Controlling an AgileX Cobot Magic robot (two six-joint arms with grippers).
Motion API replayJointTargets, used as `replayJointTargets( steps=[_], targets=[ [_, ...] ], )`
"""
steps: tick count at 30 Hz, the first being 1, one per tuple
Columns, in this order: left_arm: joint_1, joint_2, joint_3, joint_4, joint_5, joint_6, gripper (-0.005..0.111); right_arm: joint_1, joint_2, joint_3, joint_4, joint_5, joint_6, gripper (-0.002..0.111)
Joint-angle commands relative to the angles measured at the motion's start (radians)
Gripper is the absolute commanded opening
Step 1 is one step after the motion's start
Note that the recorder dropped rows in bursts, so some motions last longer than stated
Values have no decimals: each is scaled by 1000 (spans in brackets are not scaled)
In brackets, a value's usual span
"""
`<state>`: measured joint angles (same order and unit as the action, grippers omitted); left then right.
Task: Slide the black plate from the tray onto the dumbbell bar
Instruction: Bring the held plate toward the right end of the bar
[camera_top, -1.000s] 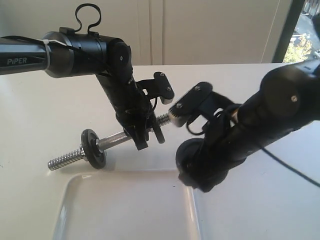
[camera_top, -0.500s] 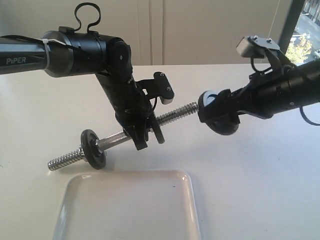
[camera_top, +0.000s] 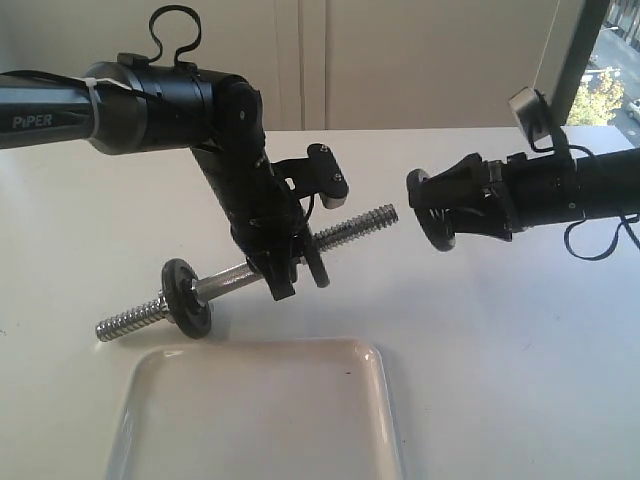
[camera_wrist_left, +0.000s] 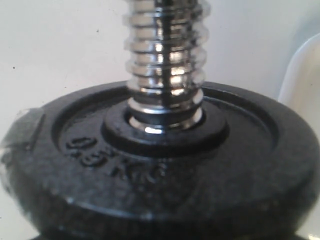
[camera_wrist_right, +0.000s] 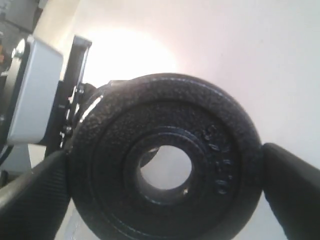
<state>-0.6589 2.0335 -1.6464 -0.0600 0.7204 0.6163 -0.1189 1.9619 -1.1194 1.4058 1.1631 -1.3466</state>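
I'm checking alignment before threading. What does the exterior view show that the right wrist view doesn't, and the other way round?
Exterior only: the bar held by the left gripper, another plate on it, the tray, and the gap between the bar's free end and the held plate. Right wrist only: the held plate's hole face-on, with raised lettering. Both: the held plate clamped in the right gripper.

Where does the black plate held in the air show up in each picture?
Exterior view: the black plate is right of centre, edge-on, just off the raised end of the dumbbell bar.
Left wrist view: not in it; the disc there is another one, already on the dumbbell bar.
Right wrist view: it fills the middle.
Shared landmark: the dumbbell bar, exterior and left wrist.
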Motion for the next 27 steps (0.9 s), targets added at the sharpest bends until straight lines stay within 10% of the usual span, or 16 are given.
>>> replayJointTargets(
  steps=[1, 27],
  targets=[
    [-2, -39, -18, -51, 3, -11, 0, -27, 40, -46, 106, 58, -6, 0],
    [-4, 4, -18, -85, -14, 15, 0, 8, 125, -60, 190, 58, -2, 0]
  ],
)
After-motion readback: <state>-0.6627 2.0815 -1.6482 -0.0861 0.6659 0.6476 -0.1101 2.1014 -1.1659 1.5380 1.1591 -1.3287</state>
